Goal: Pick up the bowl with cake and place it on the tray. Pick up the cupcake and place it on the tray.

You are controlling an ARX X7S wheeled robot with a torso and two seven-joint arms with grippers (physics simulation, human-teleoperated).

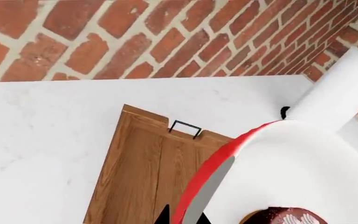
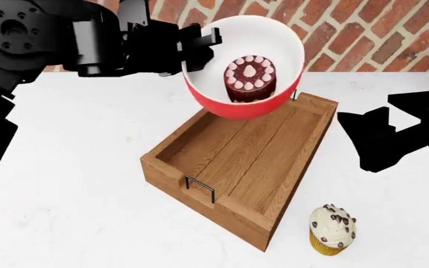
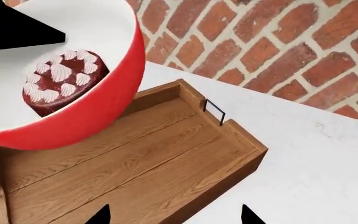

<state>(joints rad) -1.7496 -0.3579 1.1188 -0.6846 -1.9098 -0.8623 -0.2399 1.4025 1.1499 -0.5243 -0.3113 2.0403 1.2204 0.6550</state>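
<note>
Left gripper [image 2: 199, 47] holds the bowl [image 2: 263, 106] by its rim above the tray [image 2: 199, 151].

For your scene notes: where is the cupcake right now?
In the head view, the cupcake stands on the white counter by the tray's near right corner, untouched.

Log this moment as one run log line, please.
left tool: shut on bowl rim, held over tray | cake inside | right tool: open, empty | cupcake: on counter
</note>
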